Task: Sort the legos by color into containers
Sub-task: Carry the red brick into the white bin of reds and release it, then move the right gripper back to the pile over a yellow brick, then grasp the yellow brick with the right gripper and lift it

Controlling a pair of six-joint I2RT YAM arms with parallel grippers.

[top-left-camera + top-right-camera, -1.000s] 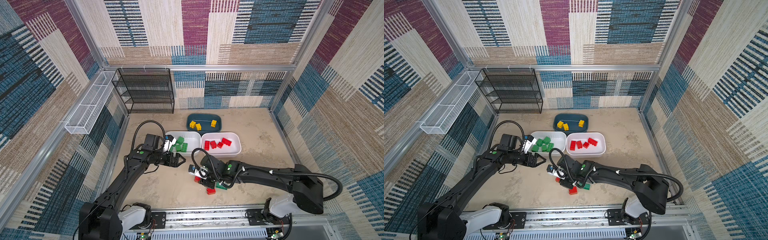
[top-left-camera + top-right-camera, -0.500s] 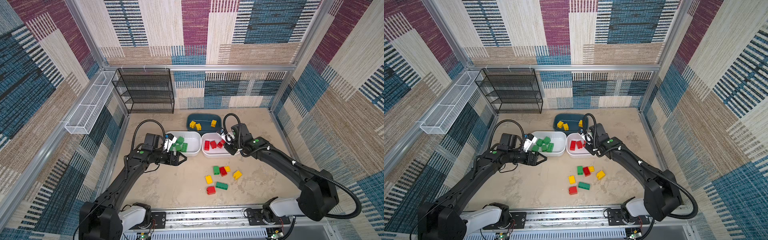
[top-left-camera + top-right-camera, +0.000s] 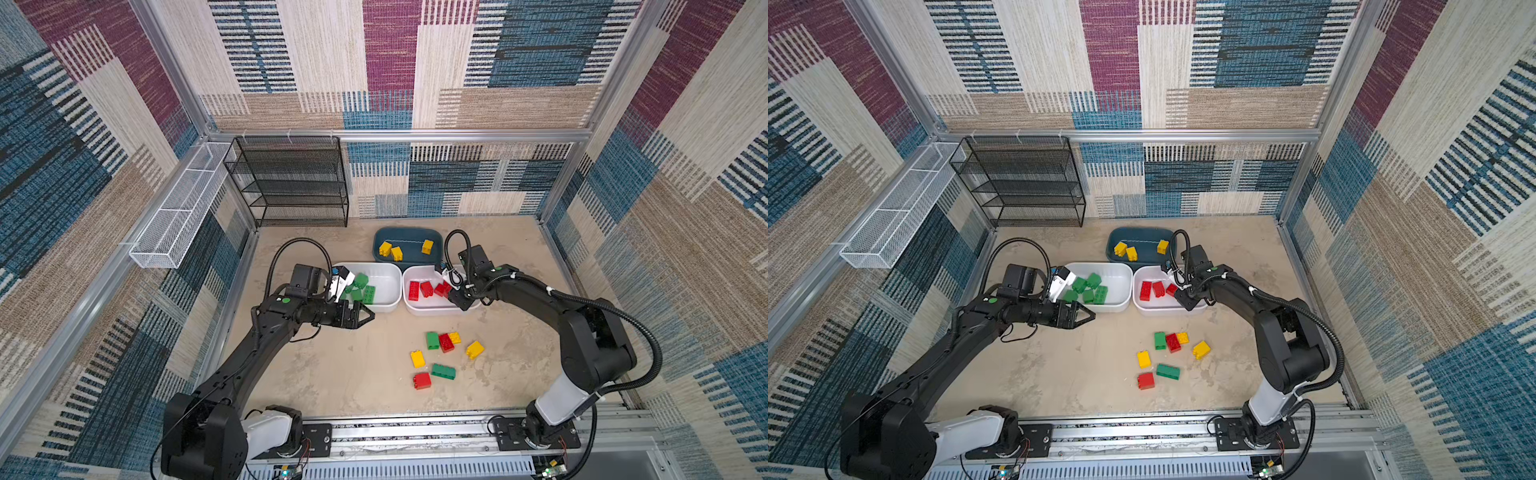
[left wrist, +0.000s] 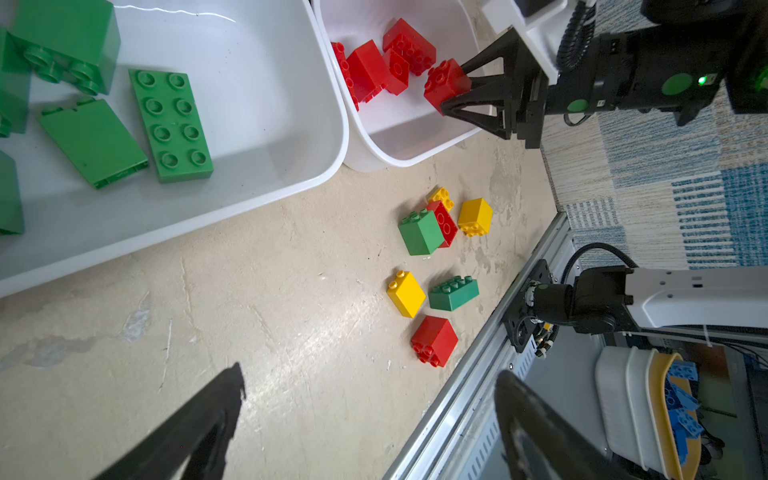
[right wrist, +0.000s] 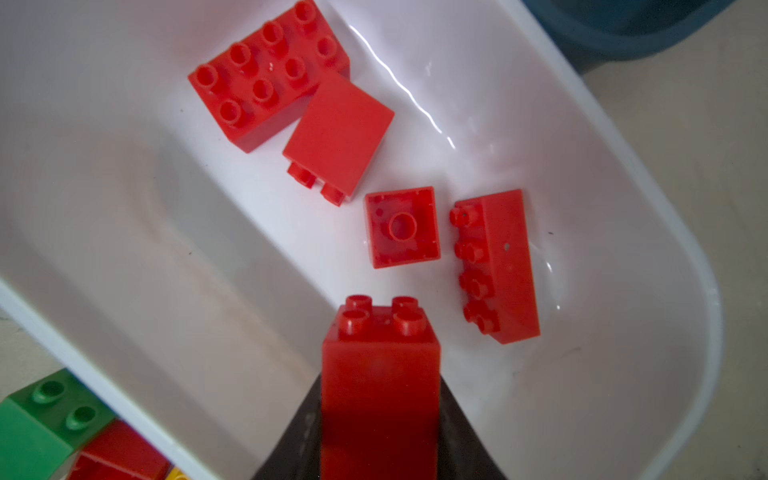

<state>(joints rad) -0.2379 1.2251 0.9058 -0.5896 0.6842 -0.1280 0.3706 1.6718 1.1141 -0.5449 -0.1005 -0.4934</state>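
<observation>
Both top views: left gripper [image 3: 368, 316] spread wide and empty, hovering well above the counter [image 3: 332, 374] just beside the green-lego tub [image 3: 386, 308]. Right gripper [image 3: 449, 291] reaching into the red-lego tub [image 3: 432, 312]. Three yellow legos [image 3: 385, 248] inside the teal tub [image 3: 407, 233]. Seven loose legos [image 3: 446, 343] of mixed colours on the counter nearby.

Left wrist view: red brick [image 4: 446, 85] between the right gripper's tips, clear of the tub floor.

Right wrist view: same red brick [image 5: 380, 374] filling the gap between the jaws, apparently pinched, studs pointing toward four red bricks lying in the tub
</observation>
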